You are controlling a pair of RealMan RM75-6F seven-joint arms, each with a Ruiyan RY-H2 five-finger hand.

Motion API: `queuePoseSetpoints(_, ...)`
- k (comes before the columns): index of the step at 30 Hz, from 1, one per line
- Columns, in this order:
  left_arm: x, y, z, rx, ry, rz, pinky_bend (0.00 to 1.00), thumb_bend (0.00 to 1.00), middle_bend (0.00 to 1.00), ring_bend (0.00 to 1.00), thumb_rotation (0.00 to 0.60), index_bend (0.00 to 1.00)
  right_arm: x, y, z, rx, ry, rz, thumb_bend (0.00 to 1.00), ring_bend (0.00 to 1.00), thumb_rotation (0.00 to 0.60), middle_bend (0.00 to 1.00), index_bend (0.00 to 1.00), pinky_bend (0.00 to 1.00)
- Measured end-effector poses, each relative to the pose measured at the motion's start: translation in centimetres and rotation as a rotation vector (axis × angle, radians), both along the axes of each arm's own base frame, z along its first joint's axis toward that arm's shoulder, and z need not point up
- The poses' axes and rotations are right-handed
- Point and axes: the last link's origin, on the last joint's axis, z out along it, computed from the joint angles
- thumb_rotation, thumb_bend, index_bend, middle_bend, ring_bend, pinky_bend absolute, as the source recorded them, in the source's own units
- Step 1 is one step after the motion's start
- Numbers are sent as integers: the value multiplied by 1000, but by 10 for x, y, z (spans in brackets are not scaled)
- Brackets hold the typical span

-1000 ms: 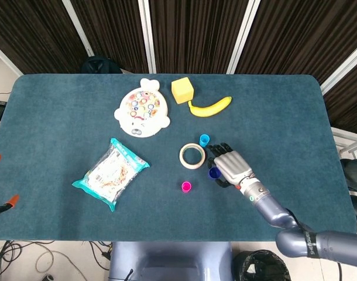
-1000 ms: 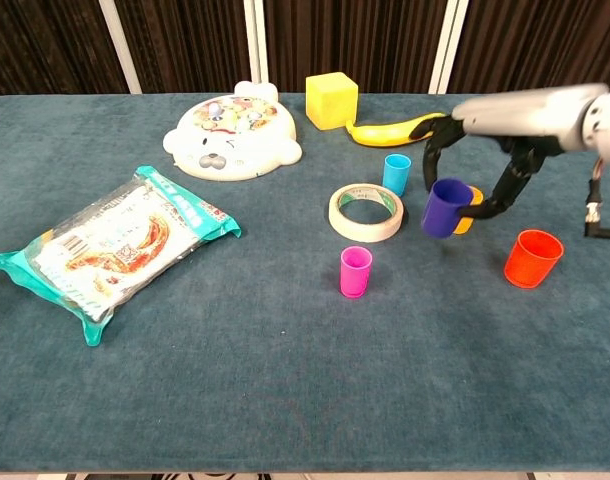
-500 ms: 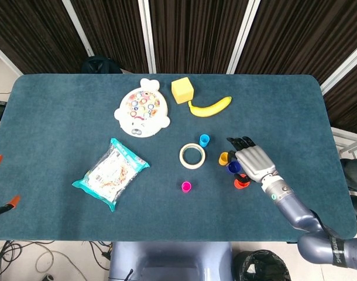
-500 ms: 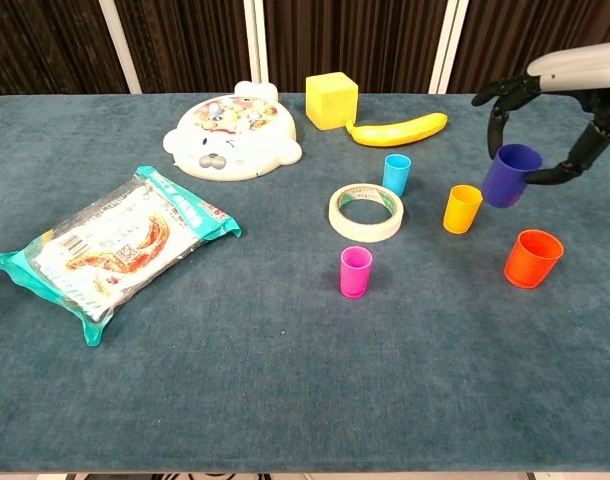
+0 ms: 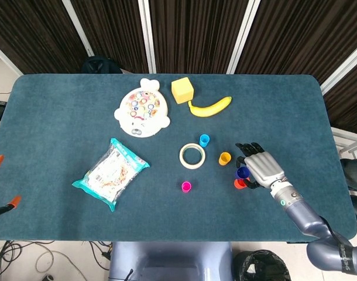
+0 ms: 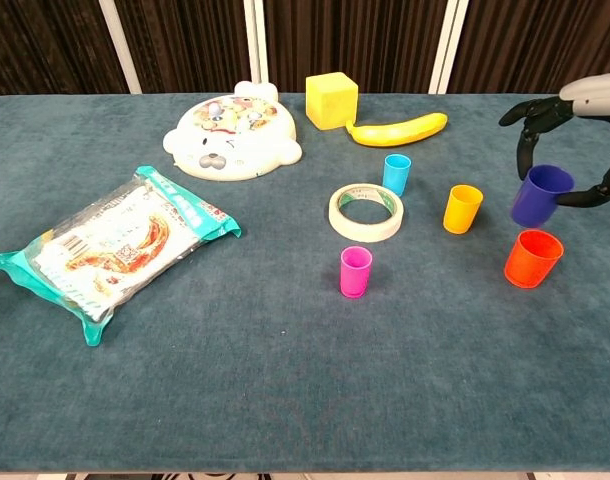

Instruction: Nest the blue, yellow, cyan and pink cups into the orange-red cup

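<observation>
Pink cup (image 6: 355, 271), upright, standing alone just in front of the tape roll (image 6: 365, 212). Snack bag (image 6: 110, 245) lies flat toward the left edge. Orange-red cup (image 6: 533, 258) stands upright near the right edge, mouth open and nothing visible inside it. Right hand (image 6: 575, 150) holds the blue cup (image 6: 541, 195) clear of the table, fingers curled round its far side and thumb on its near side; the cup hangs upright just above and behind the orange-red cup, not inside it. In the head view the blue cup (image 5: 243, 172) partly overlaps the orange-red cup (image 5: 239, 184). Yellow cup (image 6: 462, 208) stands upright between the tape roll and the held cup, apart from both. Cyan cup (image 6: 396, 173) stands just behind the tape roll. Further back: round toy board (image 6: 235, 140), banana (image 6: 400, 129), yellow block (image 6: 331, 101) toward the far edge. Left hand seen only at the left edge of the head view.
</observation>
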Motion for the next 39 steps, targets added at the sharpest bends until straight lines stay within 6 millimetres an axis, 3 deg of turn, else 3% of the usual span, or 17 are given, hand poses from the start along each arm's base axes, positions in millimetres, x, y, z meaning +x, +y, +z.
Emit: queuePoseSetpoints(39, 0, 0, -1, 4, 5, 5, 0, 127, 19, 0, 600, 52, -27, 8, -11, 36, 29, -42, 413, 59, 600, 28, 477, 35)
